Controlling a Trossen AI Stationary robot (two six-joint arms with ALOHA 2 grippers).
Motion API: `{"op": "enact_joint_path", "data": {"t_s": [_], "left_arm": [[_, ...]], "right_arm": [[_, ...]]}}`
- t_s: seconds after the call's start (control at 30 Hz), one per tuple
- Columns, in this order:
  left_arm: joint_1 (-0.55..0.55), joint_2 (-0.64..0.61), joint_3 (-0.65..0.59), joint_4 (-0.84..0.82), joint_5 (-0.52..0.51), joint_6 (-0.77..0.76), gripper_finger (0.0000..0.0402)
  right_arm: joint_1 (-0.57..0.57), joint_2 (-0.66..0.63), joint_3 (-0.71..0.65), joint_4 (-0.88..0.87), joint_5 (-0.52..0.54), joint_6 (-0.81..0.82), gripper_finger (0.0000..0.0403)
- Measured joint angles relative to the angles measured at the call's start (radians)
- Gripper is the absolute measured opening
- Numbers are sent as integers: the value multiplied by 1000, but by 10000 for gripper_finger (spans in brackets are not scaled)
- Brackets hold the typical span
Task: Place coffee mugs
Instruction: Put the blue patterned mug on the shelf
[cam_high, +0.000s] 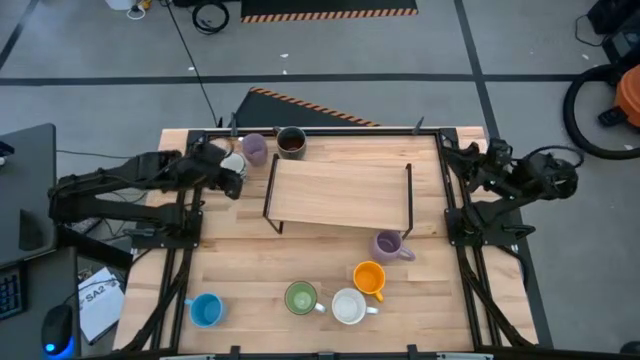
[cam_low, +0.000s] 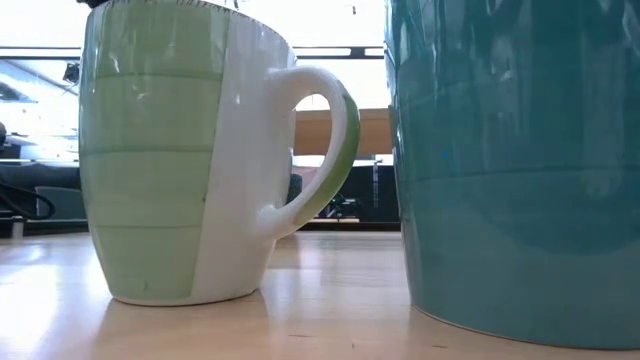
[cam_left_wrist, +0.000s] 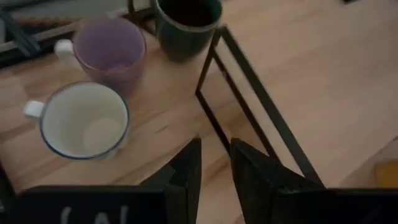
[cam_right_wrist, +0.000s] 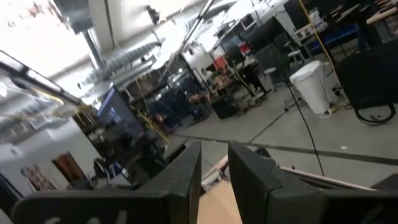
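Lavender mug (cam_high: 254, 148), dark green mug (cam_high: 291, 142), blue-rimmed white mug (cam_left_wrist: 84, 119); blue mug (cam_high: 205, 309), green mug (cam_high: 300, 298), orange mug (cam_high: 369, 277).

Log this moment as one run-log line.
left gripper: jaws open, empty, beside white mug | right gripper: moving above table edge | lavender mug still beside shelf

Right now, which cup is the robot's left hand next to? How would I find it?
Find the wooden shelf in the table's middle, then look past its far left corner, where three mugs cluster. By the left gripper stands the white mug: blue rim, unlike the lavender mug and dark mug.
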Motion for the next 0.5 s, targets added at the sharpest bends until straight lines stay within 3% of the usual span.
{"op": "enact_joint_path", "data": {"t_s": [0.27, 0.5], "left_arm": [[282, 144, 21, -13, 281, 190, 92], [374, 284, 21, -47, 317, 346, 103]], "right_arm": [[0, 147, 92, -5, -39, -21, 86], [0, 281, 239, -101, -78, -40, 86]]}}
